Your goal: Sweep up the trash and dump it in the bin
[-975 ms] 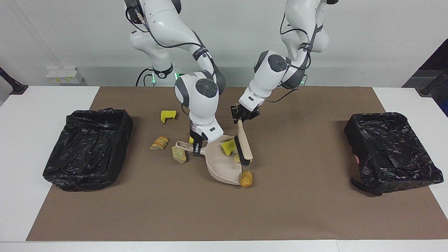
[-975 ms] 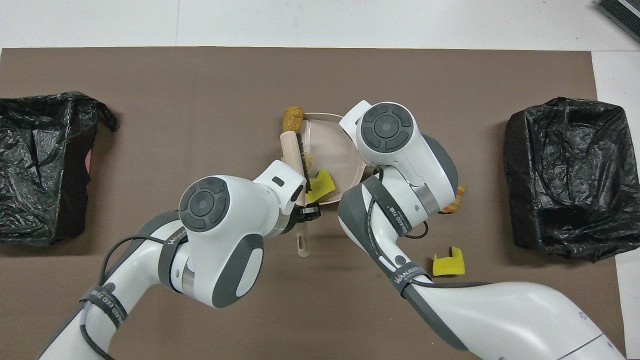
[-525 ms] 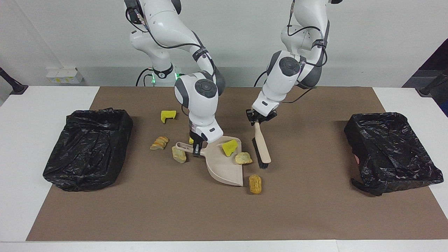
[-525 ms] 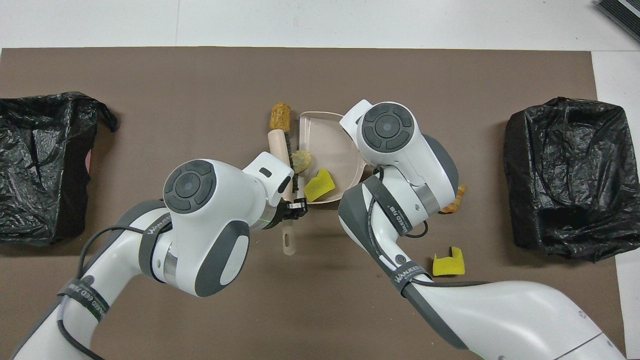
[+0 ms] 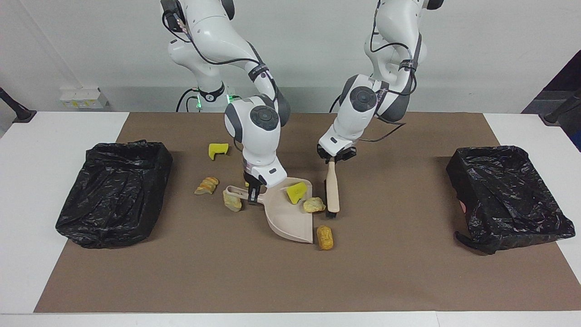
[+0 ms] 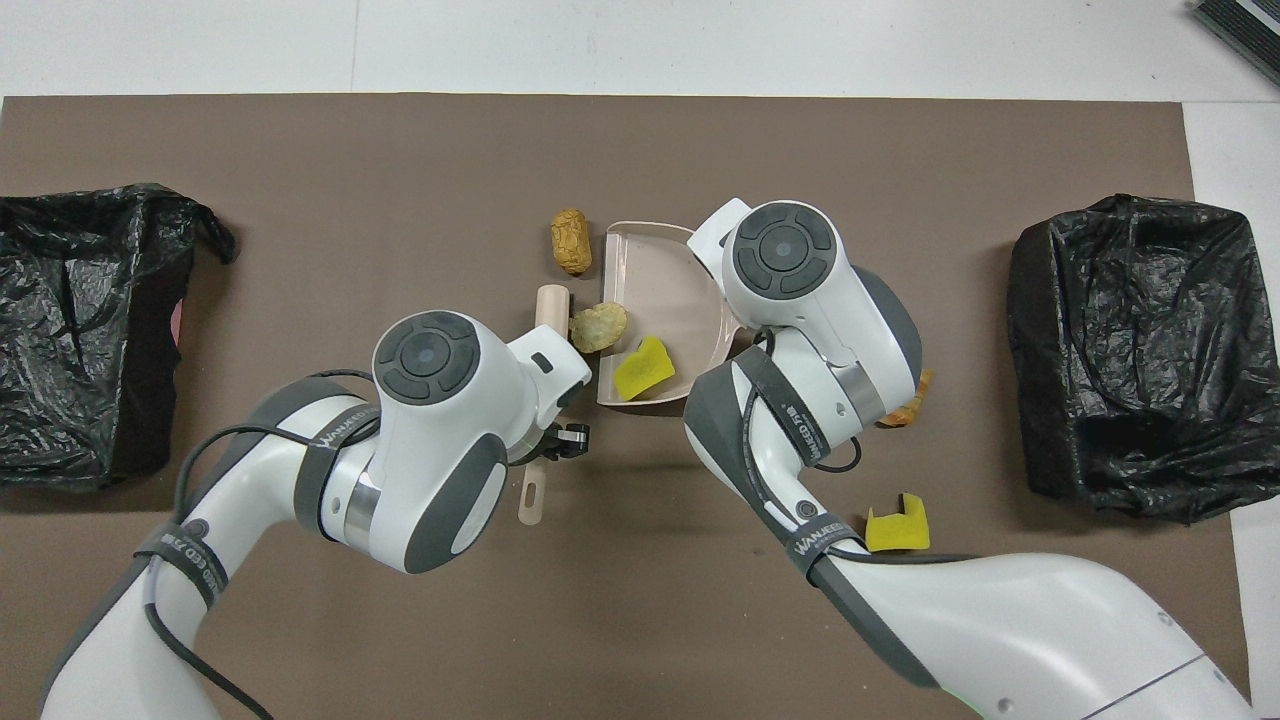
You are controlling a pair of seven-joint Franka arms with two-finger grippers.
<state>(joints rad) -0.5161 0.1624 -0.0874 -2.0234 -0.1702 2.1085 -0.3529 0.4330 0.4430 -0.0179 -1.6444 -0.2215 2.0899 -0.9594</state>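
Trash: 6 chunks seen plainly.
- In the dustpan (image 5: 290,220): 1 bright yellow wedge (image 5: 297,192), resting near the back wall.
- At the dustpan's open lip: 1 tan lump (image 5: 313,205), straddling the edge, just beside the brush head.
- On the brown mat (image 5: 290,281), just off the lip's corner and farther from the robots: 1 orange-tan lump (image 5: 325,237).
- Beside the dustpan's handle: 1 tan-green lump (image 5: 232,201), touching or nearly so.
- Toward the right arm's end: 1 striped orange chunk (image 5: 207,185), and, nearer to the robots, 1 yellow L-shaped piece (image 5: 218,150).

Black-lined bin (image 5: 113,190) at the right arm's end of the mat, second black-lined bin (image 5: 508,195) at the left arm's end; only crumpled liner visible inside each.

Right gripper (image 5: 253,196): low at the mat, pinching the dustpan's handle.
Left gripper (image 5: 335,157): pinching the top of the beige brush (image 5: 332,188), bristles down on the mat beside the dustpan's mouth.

Against 1 second ago: brush pulled out of the dustpan's mouth toward the left arm's end and stood straighter; tan lump uncovered; orange-tan lump knocked clear of the lip; dustpan turned slightly.
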